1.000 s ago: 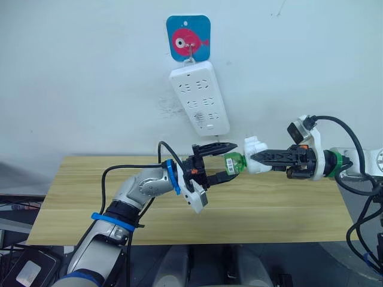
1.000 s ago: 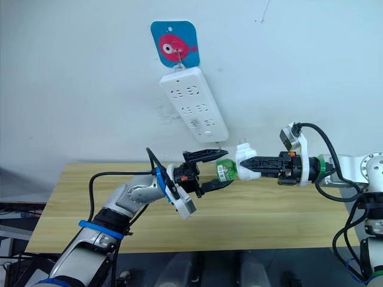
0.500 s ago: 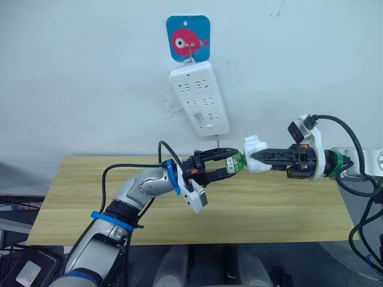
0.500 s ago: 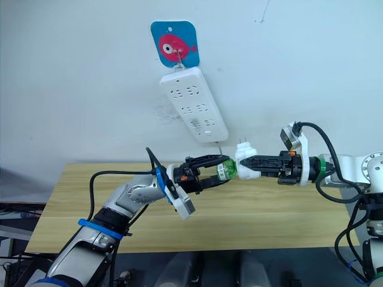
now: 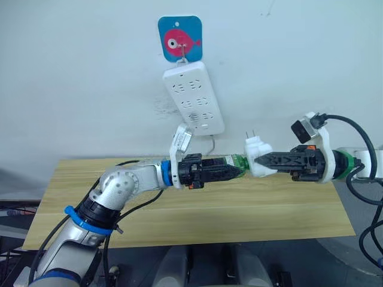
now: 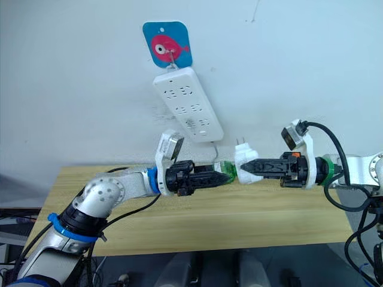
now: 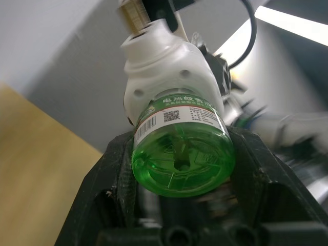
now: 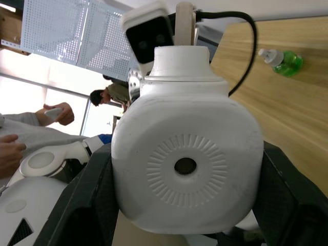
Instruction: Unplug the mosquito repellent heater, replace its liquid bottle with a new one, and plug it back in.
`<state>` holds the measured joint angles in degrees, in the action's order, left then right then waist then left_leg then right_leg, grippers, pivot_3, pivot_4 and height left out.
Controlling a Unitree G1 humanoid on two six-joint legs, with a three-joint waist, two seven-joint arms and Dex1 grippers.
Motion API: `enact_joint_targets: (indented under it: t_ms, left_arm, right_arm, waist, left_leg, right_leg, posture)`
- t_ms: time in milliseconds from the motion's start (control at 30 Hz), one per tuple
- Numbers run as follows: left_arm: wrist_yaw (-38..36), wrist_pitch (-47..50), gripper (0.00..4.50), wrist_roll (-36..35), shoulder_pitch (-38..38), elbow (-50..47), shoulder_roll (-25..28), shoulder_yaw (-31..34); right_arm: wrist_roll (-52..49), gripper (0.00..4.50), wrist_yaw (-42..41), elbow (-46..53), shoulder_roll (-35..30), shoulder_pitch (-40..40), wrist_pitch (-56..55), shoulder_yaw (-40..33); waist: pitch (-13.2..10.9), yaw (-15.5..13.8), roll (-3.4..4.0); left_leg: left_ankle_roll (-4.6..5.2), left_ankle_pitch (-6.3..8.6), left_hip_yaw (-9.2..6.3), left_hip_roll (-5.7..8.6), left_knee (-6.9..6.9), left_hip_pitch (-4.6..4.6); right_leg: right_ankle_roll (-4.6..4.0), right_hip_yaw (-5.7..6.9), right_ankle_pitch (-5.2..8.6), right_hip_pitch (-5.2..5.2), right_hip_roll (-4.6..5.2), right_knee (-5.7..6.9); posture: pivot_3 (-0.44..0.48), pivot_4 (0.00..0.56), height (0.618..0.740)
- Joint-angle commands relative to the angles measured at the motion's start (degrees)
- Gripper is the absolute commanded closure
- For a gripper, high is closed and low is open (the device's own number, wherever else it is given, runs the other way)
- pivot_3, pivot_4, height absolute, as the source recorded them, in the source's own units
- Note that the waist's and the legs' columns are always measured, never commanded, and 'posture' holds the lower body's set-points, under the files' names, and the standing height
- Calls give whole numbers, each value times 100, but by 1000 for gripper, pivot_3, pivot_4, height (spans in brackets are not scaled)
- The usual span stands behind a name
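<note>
Wooden surface (image 5: 281, 209): pale plank top, lower half of the frame. Power strip (image 5: 194, 97): long, white, several sockets, hung tilted on the wall, upper centre, thin cord trailing from its lower end. Blue square hook plate (image 5: 179, 38) with a pink fish, directly above the strip. Wall (image 5: 78, 78): plain white.

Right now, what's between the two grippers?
The green bottle, clamped by the left gripper and still joined to the white heater the right gripper holds, per the eye views.
</note>
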<state>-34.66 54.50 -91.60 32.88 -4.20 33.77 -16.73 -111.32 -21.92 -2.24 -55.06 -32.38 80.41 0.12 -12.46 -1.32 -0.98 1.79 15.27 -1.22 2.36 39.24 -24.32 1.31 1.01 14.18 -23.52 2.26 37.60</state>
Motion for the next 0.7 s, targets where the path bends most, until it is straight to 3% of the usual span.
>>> enact_joint_targets:
  t_ms: [33,333,567,700]
  left_arm:
    - [736,539,2225,-1080,45,664,-107,638]
    - [976,877,2225,-658,-158,285,-394,1003]
    - [985,967,32,-438,-278,137,-744,1273]
    - [836,1064,32,-93,-452,25,-549,1466]
  right_arm:
    - [-168,1523,-91,99,-120,-7,-8,-29]
    - [-168,1523,-145,125,-184,19,-72,17]
    - [-168,1523,-121,61,-40,-52,-138,36]
    - [-168,1523,-97,-30,-88,-32,-131,-15]
  waist:
    - [0,-3,-1]
    - [-4,-13,0]
    - [-3,-17,0]
    - [-5,-16,0]
  left_leg:
    - [0,0,0,0,7,1]
    - [1,0,3,-1,62,0]
    - [1,0,3,-2,58,-2]
    - [2,1,3,-2,57,-5]
  right_leg:
    - [0,-1,0,0,0,8]
    - [-2,-12,1,5,0,39]
    - [-3,-12,1,1,2,37]
    - [-3,-13,1,1,3,34]
  posture:
    - [110,210,740]
    - [102,218,740]
    - [104,217,740]
    - [97,216,740]
